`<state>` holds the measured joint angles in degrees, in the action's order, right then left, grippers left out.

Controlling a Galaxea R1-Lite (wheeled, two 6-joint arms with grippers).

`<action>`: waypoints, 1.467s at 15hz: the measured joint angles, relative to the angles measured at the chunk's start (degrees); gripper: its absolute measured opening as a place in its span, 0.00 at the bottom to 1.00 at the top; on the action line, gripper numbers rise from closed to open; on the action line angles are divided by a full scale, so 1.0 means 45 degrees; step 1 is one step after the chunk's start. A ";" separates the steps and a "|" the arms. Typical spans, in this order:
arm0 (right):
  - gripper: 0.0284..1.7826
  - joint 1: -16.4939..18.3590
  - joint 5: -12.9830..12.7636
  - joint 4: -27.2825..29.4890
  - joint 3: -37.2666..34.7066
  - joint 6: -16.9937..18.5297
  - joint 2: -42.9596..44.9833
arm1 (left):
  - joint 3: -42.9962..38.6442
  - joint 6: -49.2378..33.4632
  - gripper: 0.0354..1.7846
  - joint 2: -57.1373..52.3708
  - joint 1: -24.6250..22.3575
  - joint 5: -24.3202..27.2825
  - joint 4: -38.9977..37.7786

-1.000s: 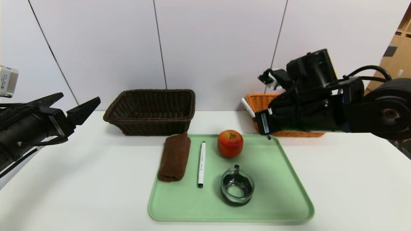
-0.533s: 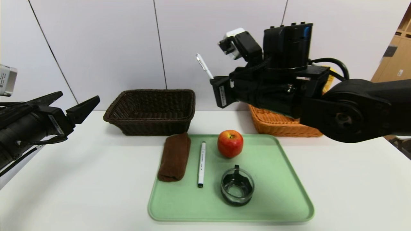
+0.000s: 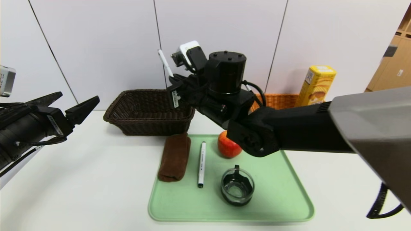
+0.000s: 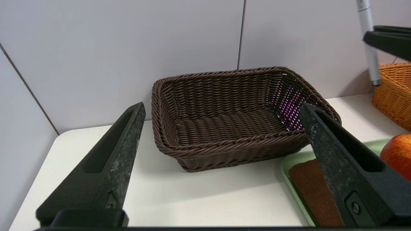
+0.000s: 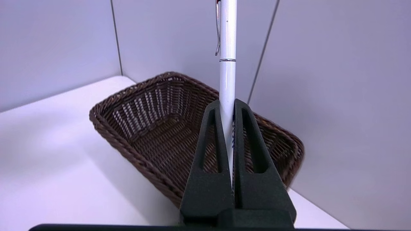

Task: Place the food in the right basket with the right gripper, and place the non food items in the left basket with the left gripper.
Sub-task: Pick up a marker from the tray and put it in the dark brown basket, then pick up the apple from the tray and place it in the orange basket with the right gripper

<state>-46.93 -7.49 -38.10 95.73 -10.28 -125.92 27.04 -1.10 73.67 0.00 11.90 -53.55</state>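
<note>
Remaining on tray (image 3: 289, 192): towel (image 3: 175, 157), pen (image 3: 201, 163), cup (image 3: 237, 187), apple (image 3: 227, 147); second pen (image 5: 227, 80) is clamped by right gripper (image 5: 228, 109) above dark basket (image 3: 151, 110); left gripper (image 4: 221, 112) is held wide, empty.

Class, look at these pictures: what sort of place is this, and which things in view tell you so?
Probably a robot test room: a bare white table against plain wall panels, with a green tray of assorted items laid out for sorting.

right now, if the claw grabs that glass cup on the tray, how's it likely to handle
The glass cup is clear glass, so probably smooth, slippery and breakable. It stands upright on the green tray, low and wide, so it seems unlikely to tip. Its small handle points toward the apple and may catch a finger.
</note>
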 joint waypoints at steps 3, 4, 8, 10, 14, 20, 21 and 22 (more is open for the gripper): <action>0.04 -0.0030 -0.0656 -0.1357 0.0469 -0.0054 -0.1157 | 0.0005 0.0000 0.94 0.0000 0.0000 0.0005 0.0000; 0.04 -0.0030 -0.0723 -0.1406 0.0593 -0.0054 -0.1395 | 0.0000 -0.0014 0.94 0.0000 0.0000 0.0000 0.0000; 0.04 0.0005 -0.0786 -0.1298 0.1151 -0.0068 -0.2135 | -0.0092 -0.0062 0.94 0.0000 0.0000 0.0000 0.0000; 0.04 0.0016 -0.0799 -0.1211 0.1224 -0.0079 -0.2314 | -0.0106 -0.0062 0.94 0.0000 0.0000 0.0000 0.0000; 0.29 0.0054 -0.0829 -0.1268 0.1346 -0.0098 -0.2552 | -0.0111 -0.0062 0.94 0.0000 0.0000 0.0008 -0.0011; 0.65 0.0228 -0.1062 -0.1254 0.1647 -0.0122 -0.2723 | -0.0122 -0.0062 0.94 0.0000 0.0000 0.0005 -0.0116; 0.69 0.0322 -0.1140 -0.1206 0.1598 -0.0127 -0.2601 | -0.0125 -0.0062 0.94 0.0000 0.0000 0.0008 -0.0135; 0.72 0.0466 -0.1165 -0.1176 0.1493 -0.0135 -0.2435 | -0.0130 -0.0062 0.94 0.0000 0.0000 0.0019 -0.0219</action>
<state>-44.84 -12.73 -43.39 102.45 -10.89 -136.88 26.45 -1.38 73.67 0.00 11.98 -54.54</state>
